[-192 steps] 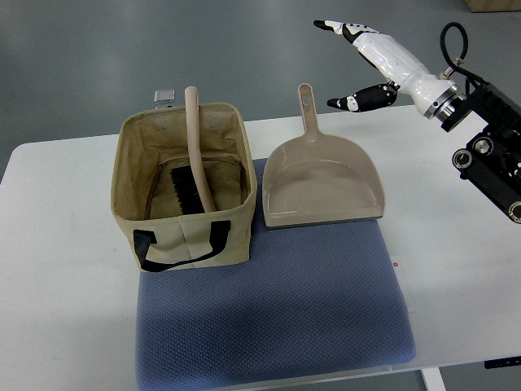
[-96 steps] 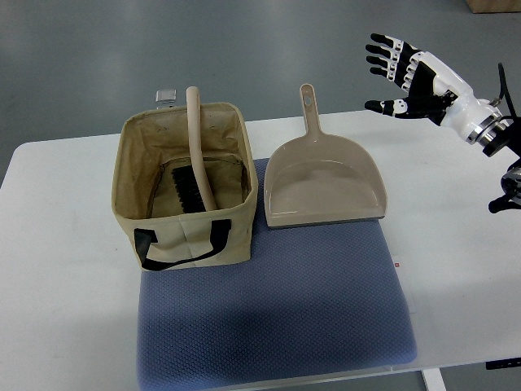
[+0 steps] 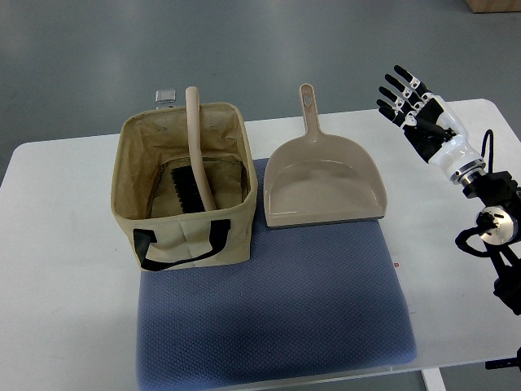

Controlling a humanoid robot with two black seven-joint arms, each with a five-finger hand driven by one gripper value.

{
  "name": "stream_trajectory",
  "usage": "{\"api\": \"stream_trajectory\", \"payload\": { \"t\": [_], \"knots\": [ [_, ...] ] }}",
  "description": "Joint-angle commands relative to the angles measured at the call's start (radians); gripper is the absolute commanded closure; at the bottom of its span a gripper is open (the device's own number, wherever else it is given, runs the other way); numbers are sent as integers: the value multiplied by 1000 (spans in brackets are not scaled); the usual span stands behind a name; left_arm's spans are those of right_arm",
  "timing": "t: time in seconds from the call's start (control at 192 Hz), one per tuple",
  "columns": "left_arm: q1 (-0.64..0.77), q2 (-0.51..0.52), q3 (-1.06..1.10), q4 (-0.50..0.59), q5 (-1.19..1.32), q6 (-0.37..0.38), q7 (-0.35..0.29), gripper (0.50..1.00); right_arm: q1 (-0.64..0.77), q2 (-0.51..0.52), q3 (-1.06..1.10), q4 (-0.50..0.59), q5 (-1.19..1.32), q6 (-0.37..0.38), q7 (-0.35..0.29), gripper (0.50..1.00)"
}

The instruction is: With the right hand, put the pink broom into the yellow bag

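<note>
Right hand (image 3: 419,114) spread, empty; pink broom (image 3: 195,155) inside yellow bag (image 3: 189,240).

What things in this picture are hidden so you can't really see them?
- Top view: the lower end of the broom sits inside the bag; the bag's near wall and shadow hide part of its bristles.
- Top view: the small grey thing behind the bag is mostly hidden by the bag's rim and too small to identify.
- Top view: the right hand shows with fingers spread, but its arm is cut off by the right edge.
- The left arm is out of view.
</note>
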Motion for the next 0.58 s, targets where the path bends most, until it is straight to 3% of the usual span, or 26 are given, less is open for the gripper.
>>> {"api": "stream_trajectory", "payload": {
  "t": [0.0,0.579],
  "knots": [
    [0,0,0,0,0,0,0,500,-14,12,2,-17,1,-2,3,579],
    [0,0,0,0,0,0,0,500,-57,60,-6,-48,6,-22,15,568]
  ]
}}
